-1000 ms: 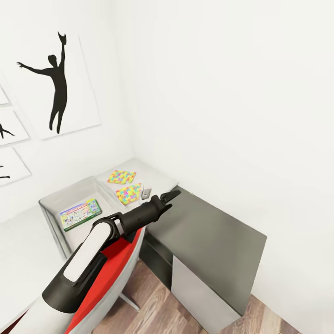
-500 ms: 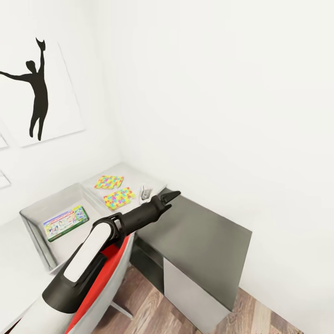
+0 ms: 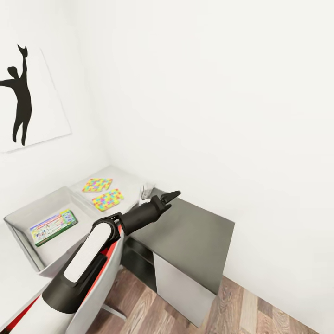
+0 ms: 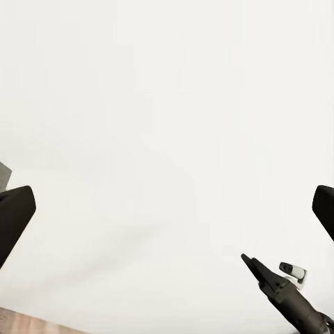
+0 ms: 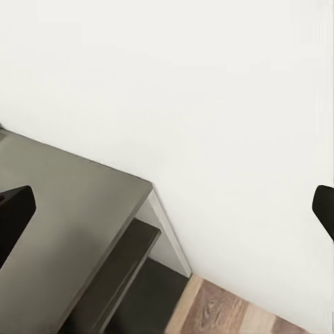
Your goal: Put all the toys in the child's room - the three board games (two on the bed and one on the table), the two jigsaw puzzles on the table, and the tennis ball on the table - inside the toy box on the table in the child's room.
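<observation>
While the right gripper (image 3: 168, 196) hangs over the dark cabinet (image 3: 195, 232), fingers spread wide, it holds nothing.
To its left lie two jigsaw puzzles (image 3: 107, 199) on the table (image 3: 125, 178) — one board game (image 3: 52, 226) sits inside the toy box (image 3: 18, 241); left gripper fingers (image 4: 14, 219) also wide.

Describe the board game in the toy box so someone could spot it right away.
Find the pale grey table in the room's corner, under the silhouette picture. On it stands the open grey toy box, and the board game lies flat inside: a green-edged printed box, unlike the two bright jigsaw puzzles lying outside.
</observation>
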### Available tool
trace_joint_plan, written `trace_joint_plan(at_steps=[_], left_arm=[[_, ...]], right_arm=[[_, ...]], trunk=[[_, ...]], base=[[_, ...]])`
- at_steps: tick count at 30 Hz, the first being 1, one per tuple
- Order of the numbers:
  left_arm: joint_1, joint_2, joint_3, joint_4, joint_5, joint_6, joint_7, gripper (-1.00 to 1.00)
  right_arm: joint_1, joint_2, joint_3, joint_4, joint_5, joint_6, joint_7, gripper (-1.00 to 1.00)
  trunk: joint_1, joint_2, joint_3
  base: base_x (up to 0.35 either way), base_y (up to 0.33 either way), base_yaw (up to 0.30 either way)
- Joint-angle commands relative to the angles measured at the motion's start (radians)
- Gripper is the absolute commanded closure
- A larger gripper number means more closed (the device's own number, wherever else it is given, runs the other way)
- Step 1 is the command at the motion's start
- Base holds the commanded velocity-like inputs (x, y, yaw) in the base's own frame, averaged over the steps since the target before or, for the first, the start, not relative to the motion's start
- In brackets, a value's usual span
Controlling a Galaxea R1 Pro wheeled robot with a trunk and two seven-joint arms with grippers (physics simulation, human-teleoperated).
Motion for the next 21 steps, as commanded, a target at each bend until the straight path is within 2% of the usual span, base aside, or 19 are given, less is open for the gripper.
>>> trace_joint_plan(at_steps=[1, 13, 21], left_arm=[[-0.001, 0.001, -0.001, -0.001, 0.011, 0.000, 0.009, -1.00], [0.000, 0.001, -0.001, -0.002, 0.010, 0.000, 0.009, -1.00], [0.000, 0.001, -0.003, -0.002, 0.008, 0.000, 0.009, -1.00]], right_arm=[[-0.002, 0.000, -0.001, -0.001, 0.010, 0.008, 0.010, -1.00], [-0.001, 0.010, 0.005, -0.002, 0.010, 0.006, 0.010, -1.00], [-0.002, 0.028, 0.034, -0.002, 0.011, 0.006, 0.010, -1.00]], trunk=[[0.001, -0.002, -0.001], [0.001, -0.002, 0.017], [0.001, -0.002, 0.029]], base=[[-0.037, 0.000, -0.172], [-0.016, 0.000, -0.159], [-0.004, 0.000, -0.118]])
